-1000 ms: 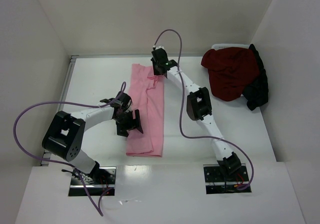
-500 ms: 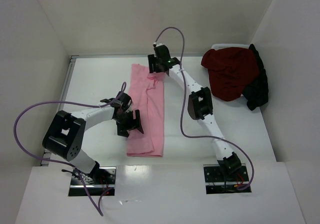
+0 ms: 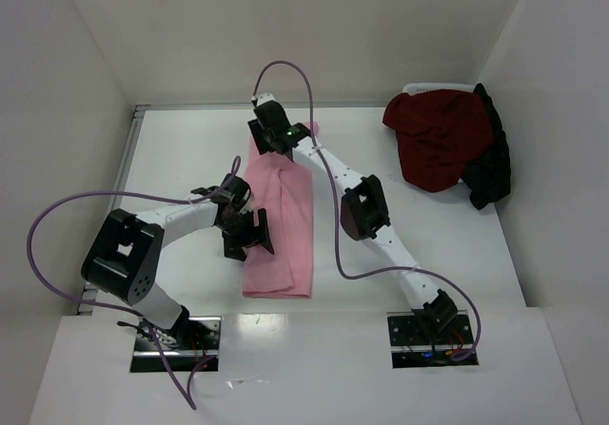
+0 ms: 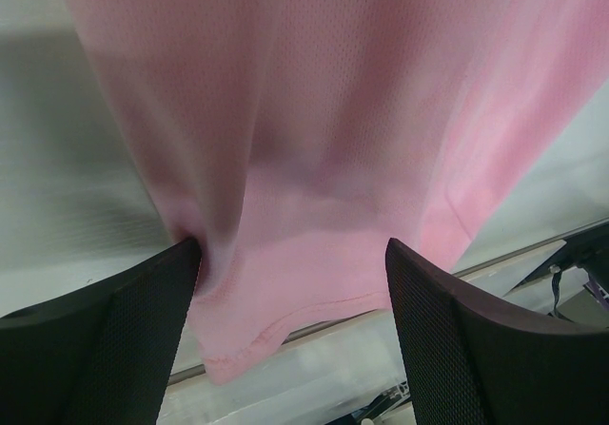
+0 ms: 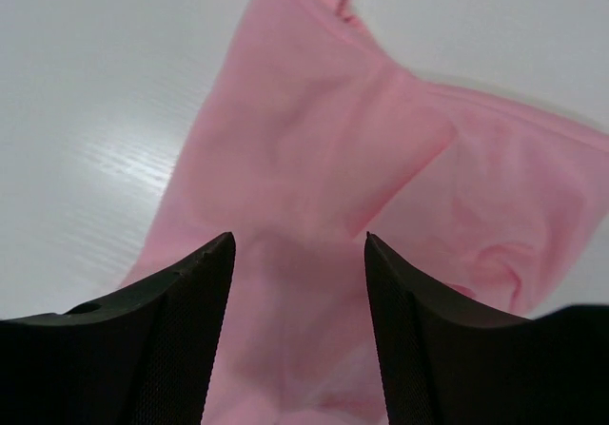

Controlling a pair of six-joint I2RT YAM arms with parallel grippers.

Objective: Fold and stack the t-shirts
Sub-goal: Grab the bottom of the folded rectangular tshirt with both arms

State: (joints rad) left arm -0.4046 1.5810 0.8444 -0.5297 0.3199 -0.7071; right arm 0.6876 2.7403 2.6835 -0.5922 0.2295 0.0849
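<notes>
Pink tee (image 3: 285, 218), folded long, lay on table (image 3: 181, 154).
My L pincer (image 4: 293, 249) & R pincer (image 5: 300, 240) hung spread over it; maroon tee (image 3: 438, 140), black tee (image 3: 490, 173) heaped far R.

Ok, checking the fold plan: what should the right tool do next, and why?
Probably lower onto the far end of the pink t-shirt and close: the right tool hangs open above it, holding nothing, and the shirt lies in a strip, not yet folded end to end.
</notes>
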